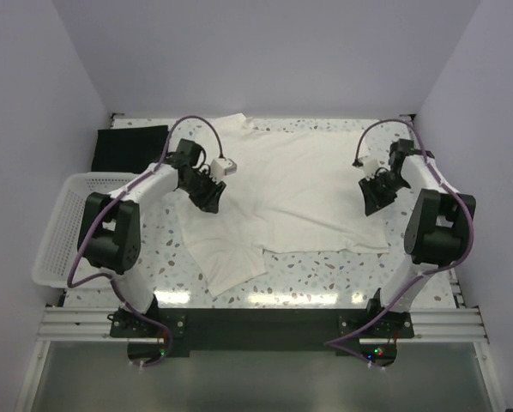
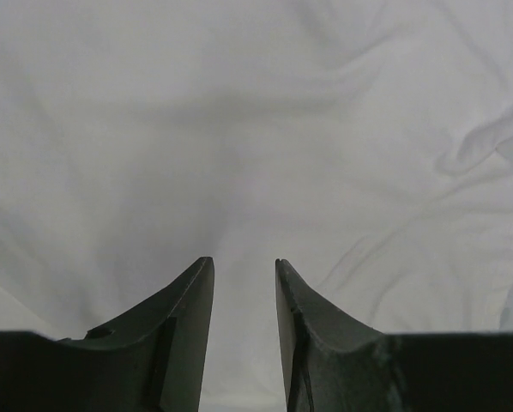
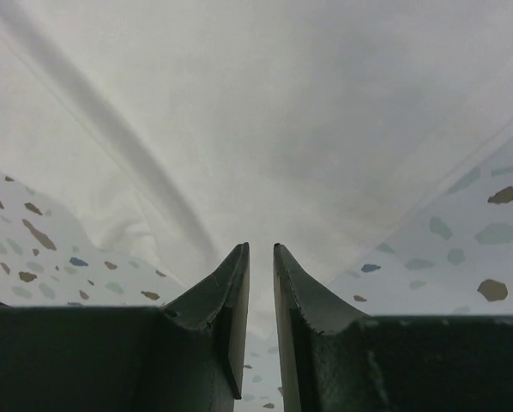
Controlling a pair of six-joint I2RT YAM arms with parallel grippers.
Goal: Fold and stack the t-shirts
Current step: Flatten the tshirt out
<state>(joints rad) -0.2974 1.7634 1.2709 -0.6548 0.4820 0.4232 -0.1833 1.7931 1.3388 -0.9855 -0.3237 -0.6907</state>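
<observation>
Speckled table (image 1: 325,266), cream t-shirt (image 1: 282,184) spread out, black t-shirt (image 1: 129,148) far left

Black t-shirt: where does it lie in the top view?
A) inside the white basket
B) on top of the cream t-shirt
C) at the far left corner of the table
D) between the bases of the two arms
C: the black t-shirt lies flat at the far left corner of the table, beyond the basket and to the left of the spread cream t-shirt.
</observation>
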